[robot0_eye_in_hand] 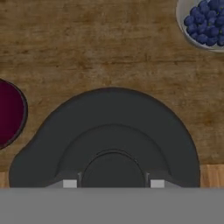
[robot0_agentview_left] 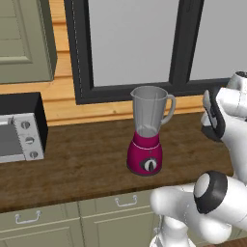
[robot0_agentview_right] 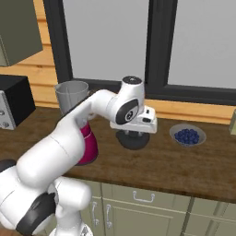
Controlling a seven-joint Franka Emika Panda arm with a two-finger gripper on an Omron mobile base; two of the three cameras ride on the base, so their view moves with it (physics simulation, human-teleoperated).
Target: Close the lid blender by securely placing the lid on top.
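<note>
a: where's the lid right now?

b: under the hand, to the right of the blender. in the right base view it's a dark disc just below the gripper; it's off the counter. the hand view looks straight down on it, with its raised centre knob between the two fingertips.

a: so is it held?

b: looks that way. the jaws are drawn in as far as they go here, pinched on the knob of the lid. i'd call this the pick-up step, grip made, lift already begun.

a: and the jar?

b: open on top, upright on its magenta base, handle to the right in the left base view. nothing on the rim.

a: next move?

b: raise the lid well above rim height, carry it left over the jar, keep it flat, centre it, then lower it until it seats. mind the bowl of blueberries to the right, and don't knock the jar sideways coming in.
</note>
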